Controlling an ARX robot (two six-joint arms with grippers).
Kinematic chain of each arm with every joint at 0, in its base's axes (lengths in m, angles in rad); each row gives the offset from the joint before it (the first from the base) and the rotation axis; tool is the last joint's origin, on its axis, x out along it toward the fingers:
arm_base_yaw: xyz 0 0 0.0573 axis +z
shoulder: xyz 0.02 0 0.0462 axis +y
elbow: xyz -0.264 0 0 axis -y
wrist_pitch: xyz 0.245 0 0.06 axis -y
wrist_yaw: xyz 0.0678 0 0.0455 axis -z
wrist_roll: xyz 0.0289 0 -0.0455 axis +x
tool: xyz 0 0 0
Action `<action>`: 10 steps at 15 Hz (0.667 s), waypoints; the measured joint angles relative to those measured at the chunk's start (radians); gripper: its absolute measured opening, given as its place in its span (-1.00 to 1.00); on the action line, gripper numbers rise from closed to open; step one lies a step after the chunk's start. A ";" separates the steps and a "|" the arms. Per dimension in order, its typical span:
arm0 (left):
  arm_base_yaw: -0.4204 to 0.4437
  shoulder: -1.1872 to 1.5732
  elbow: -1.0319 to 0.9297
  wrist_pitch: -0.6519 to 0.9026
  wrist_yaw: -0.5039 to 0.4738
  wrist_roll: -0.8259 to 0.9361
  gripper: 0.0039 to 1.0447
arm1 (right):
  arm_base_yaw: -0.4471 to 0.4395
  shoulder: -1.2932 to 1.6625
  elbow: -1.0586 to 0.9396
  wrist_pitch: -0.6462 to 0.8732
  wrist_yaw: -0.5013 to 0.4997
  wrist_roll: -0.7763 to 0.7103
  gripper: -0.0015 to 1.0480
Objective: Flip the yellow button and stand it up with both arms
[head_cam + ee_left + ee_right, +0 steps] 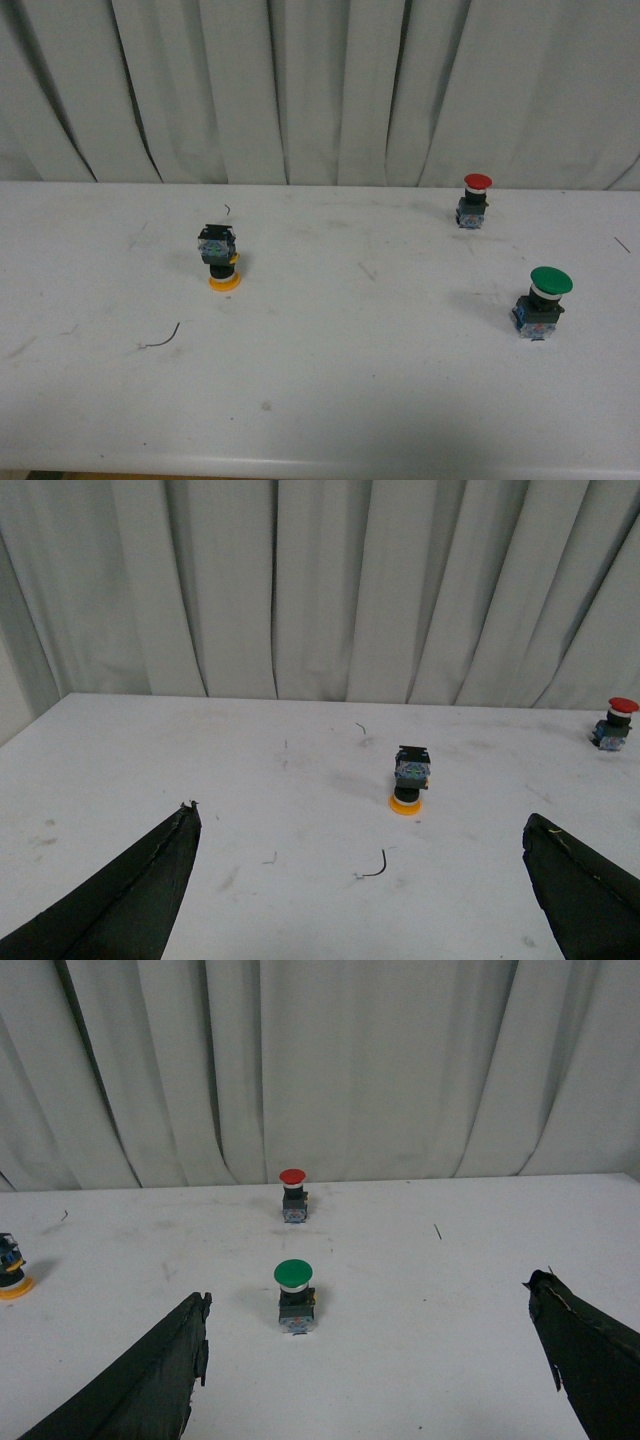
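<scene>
Robot's-eye view from the wrist cameras: only the tips of the machine's own hands are in shot. The left gripper ends in two matte black fingers, each a broad wedge narrowing to a blunt point, with slightly ragged edges and a few pale flecks at the tip. The right gripper has the same black, wedge-shaped fingers. One has a small stepped notch along its inner edge near the tip, the other a rough, faintly frayed rim at its end.
</scene>
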 joint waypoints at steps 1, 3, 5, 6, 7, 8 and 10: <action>0.000 0.000 0.000 0.000 0.000 0.000 0.88 | 0.000 0.000 0.000 0.000 0.000 0.000 0.88; 0.000 0.000 0.000 0.000 0.000 0.000 0.88 | 0.000 0.000 0.000 0.000 0.000 0.000 0.88; 0.000 0.000 0.000 0.000 0.000 0.000 0.88 | 0.000 0.000 0.000 0.000 0.000 0.000 0.88; 0.000 0.000 0.000 0.000 0.000 0.000 0.88 | 0.000 0.000 0.000 0.000 0.000 0.000 0.88; 0.000 0.000 0.000 0.000 0.000 0.000 0.88 | 0.000 0.000 0.000 0.000 0.000 0.000 0.88; 0.000 0.000 0.000 0.000 0.000 0.000 0.88 | 0.000 0.000 0.000 0.000 0.000 0.000 0.88; 0.000 0.000 0.000 0.000 0.000 0.000 0.88 | 0.000 0.000 0.000 0.000 0.000 0.000 0.88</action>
